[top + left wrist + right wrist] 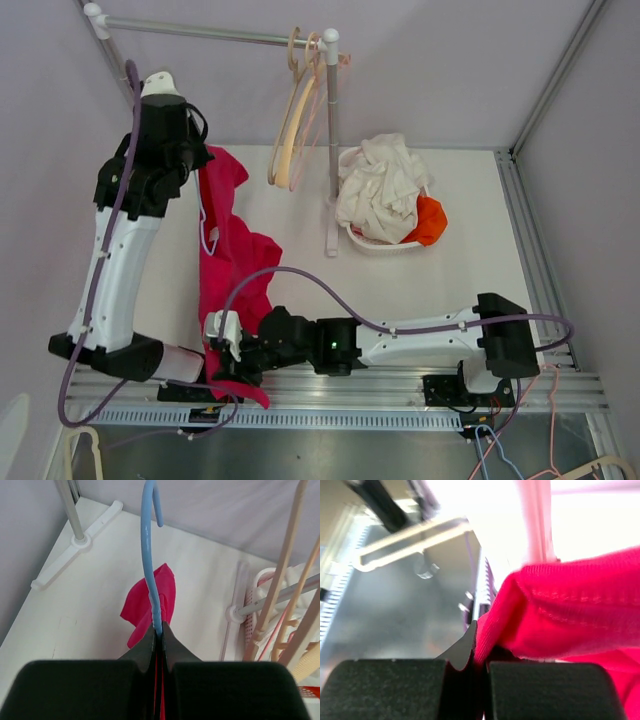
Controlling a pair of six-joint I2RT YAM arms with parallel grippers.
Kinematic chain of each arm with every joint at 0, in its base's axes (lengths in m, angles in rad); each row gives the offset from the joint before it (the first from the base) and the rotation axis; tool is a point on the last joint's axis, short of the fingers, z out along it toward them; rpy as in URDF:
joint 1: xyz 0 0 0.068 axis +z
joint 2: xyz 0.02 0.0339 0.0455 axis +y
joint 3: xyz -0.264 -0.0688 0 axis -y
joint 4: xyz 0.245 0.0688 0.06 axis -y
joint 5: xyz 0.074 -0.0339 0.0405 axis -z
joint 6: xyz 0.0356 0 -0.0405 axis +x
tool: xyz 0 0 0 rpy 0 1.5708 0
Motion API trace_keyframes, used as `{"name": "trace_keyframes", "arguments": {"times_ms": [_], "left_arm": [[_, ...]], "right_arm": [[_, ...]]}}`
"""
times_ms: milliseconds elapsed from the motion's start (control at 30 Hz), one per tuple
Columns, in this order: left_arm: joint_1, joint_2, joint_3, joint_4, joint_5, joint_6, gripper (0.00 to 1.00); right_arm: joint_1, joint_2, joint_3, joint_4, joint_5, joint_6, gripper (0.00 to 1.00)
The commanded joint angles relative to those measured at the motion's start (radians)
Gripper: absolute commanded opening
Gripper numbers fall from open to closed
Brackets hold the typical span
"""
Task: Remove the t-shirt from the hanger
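Note:
A red t-shirt (232,262) hangs stretched from the raised left arm down to the table's near edge. My left gripper (158,630) is shut on the neck of a blue hanger (149,555), whose hook points up in the left wrist view; red cloth (152,602) hangs beyond the fingers. My right gripper (479,645) is shut on the t-shirt's hem (555,615), low at the near left edge of the table, also in the top view (228,372). The hanger's body is only partly hidden inside the shirt.
A white clothes rail (200,30) stands at the back, its post (331,140) carrying several beige and pink hangers (296,120). A white basket (385,238) holds white and orange cloth. Metal frame rails (400,405) run along the near edge.

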Motion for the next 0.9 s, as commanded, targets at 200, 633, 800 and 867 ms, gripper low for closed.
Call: {"name": "trace_keyframes", "arguments": {"times_ms": [200, 633, 800, 867], "left_arm": [[0.016, -0.016, 0.222, -0.057, 0.221, 0.012, 0.01], [-0.024, -0.82, -0.627, -0.038, 0.608, 0.05, 0.01], [-0.024, -0.888, -0.659, -0.1, 0.575, 0.09, 0.01], [-0.024, -0.899, -0.63, -0.114, 0.521, 0.084, 0.01]], "right_arm": [[-0.052, -0.013, -0.19, -0.026, 0.085, 0.103, 0.0], [-0.393, -0.012, -0.133, -0.258, 0.433, 0.313, 0.0], [-0.474, -0.153, -0.294, -0.239, 0.563, 0.418, 0.0], [-0.474, -0.263, -0.337, -0.245, 0.645, 0.436, 0.0]]}}
